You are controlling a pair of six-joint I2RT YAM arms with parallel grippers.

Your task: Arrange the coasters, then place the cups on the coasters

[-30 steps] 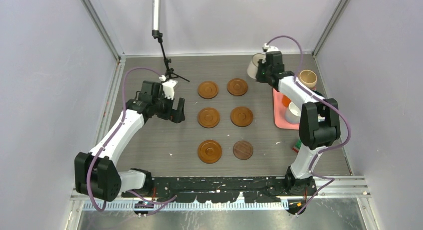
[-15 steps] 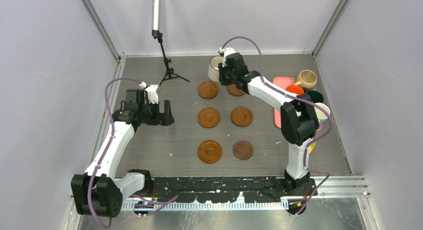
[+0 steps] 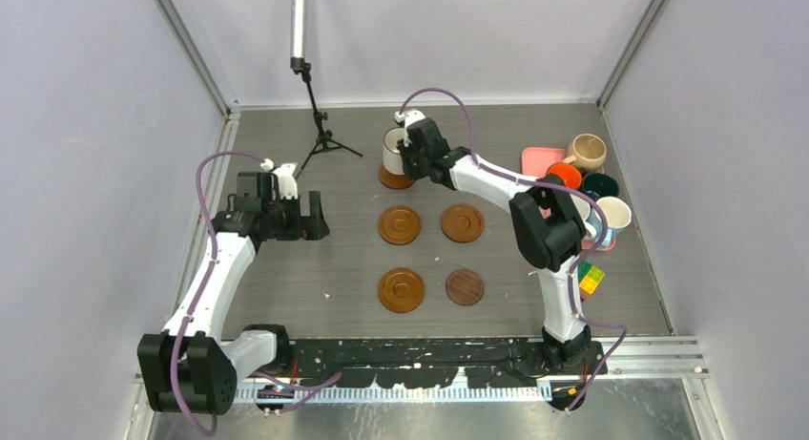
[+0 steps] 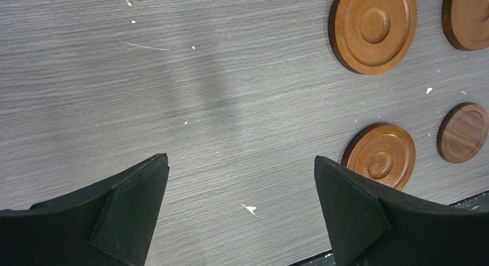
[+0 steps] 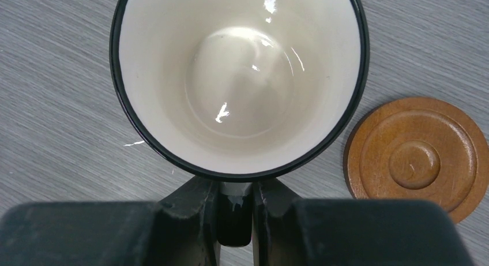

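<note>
Well to the left of the pink tray [image 3: 536, 157], toward the far side of the bench [image 3: 343, 259], a white mug [image 3: 392, 146] with a dark rim stood upright over a reddish-brown coaster [image 3: 385, 180] and hid most of it. Whether its base touched the disc could not be told. The right gripper [image 5: 234, 211] held the mug, its jaws drawn narrow on the mug's side just outside the rim. In the right wrist view a second coaster [image 5: 418, 156], rimmed, lay flat just beside the mug.

Nearer than the tray and left of it lay a third coaster [image 3: 399, 224] and, closer to the tray, a fourth coaster [image 3: 462, 222]. Nearer again lay a fifth coaster [image 3: 402, 290] and, on the tray's side of it, the dark flat coaster [image 3: 465, 287].

A beige mug [image 3: 587, 152] stood just right of the tray's far end, with an orange mug [image 3: 565, 175] at the tray's right edge. A dark green mug [image 3: 601, 184] and a pale mug [image 3: 613, 214] with a white inside stood just nearer. Coloured toy bricks [image 3: 590, 278] lay nearer than the tray.

Far to the tray's left, the left gripper [image 4: 239, 162] hung over bare bench, jaws wide with nothing between them. A small tripod [image 3: 320, 139] stood beyond it.
</note>
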